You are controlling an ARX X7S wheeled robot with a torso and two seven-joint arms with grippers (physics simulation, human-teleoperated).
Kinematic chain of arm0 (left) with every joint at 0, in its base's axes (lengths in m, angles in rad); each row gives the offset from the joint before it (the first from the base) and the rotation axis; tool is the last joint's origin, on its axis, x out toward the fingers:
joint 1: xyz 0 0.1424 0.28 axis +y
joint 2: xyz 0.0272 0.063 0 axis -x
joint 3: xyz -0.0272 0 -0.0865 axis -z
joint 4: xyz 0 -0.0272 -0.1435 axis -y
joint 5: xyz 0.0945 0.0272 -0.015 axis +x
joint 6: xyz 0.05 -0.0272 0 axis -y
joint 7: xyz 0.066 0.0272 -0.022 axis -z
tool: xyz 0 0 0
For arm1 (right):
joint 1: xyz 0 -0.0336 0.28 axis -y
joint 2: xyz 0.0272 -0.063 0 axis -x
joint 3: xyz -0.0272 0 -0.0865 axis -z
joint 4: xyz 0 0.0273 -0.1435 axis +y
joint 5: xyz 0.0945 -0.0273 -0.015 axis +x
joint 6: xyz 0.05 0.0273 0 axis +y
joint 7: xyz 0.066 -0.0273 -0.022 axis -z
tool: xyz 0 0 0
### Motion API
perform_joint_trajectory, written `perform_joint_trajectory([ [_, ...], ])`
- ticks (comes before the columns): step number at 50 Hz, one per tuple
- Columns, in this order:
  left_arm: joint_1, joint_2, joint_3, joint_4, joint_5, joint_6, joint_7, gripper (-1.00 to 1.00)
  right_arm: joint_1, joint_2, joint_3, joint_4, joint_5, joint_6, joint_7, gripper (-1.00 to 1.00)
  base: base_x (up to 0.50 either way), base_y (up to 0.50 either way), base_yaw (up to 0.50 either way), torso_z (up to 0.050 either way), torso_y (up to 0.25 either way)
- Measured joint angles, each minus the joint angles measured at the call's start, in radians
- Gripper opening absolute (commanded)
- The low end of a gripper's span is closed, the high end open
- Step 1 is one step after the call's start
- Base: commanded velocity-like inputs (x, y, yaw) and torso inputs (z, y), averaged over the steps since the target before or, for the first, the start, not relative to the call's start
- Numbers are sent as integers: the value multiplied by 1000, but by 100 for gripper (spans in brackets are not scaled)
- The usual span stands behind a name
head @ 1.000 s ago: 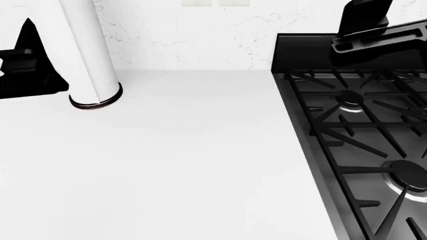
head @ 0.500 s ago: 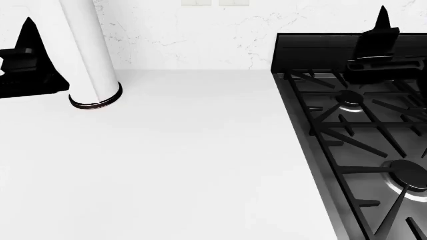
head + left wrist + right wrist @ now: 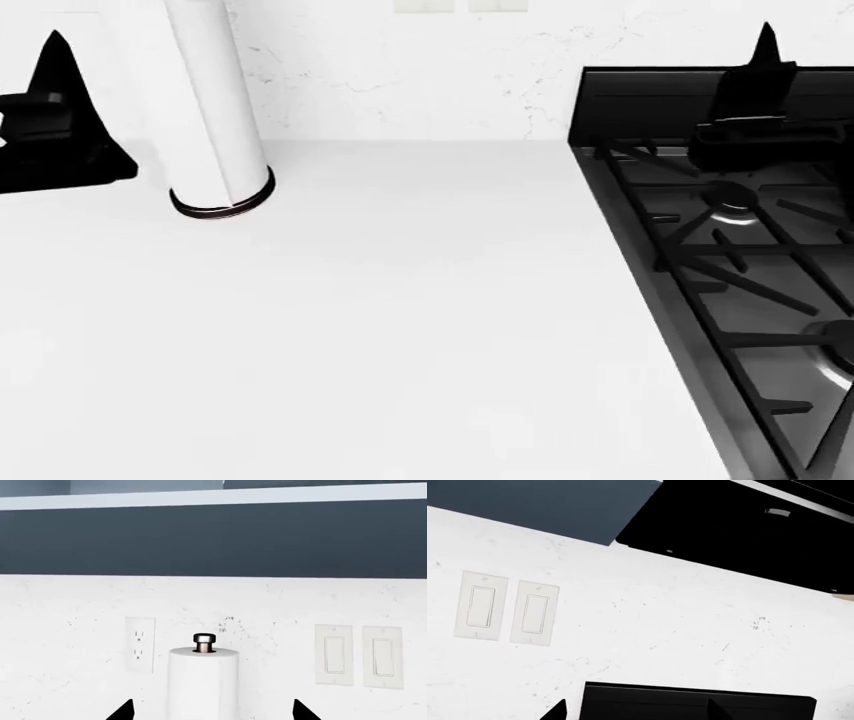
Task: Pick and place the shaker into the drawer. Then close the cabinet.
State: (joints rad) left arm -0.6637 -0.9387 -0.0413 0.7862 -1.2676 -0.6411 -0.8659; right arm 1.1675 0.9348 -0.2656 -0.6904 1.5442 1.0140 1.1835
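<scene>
Head view: the left claw (image 3: 54,120) is hanging beside the paper towel roll (image 3: 214,110) on the white bench (image 3: 400,330); the right claw (image 3: 761,95) is hovering over the stove (image 3: 747,270). Neither shaker nor drawer is showing.

Left wrist view: fingertips (image 3: 123,711) are sitting apart, released, empty.

Right wrist view: fingertips (image 3: 557,711) are likewise spread, facing two wall switches (image 3: 507,607).

Table (image 3: 400,330): white, smooth, plain top, meeting a white marbled backsplash (image 3: 400,70) at its far edge.

Paper towel roll (image 3: 214,110): white, upright on a dark-ringed base, standing on the table just beside the left claw (image 3: 54,120).

Stove (image 3: 747,290): black, with grates and burners, set against the table's edge, under the right claw (image 3: 754,95).
</scene>
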Motion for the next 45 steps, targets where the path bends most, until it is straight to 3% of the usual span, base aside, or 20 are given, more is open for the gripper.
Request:
perform_joint_trajectory([
  [45,-3,-7,-2,3,-8,2,-3,100,33,-1,-19,2,27,6,23,100,0,273,0,0,0],
])
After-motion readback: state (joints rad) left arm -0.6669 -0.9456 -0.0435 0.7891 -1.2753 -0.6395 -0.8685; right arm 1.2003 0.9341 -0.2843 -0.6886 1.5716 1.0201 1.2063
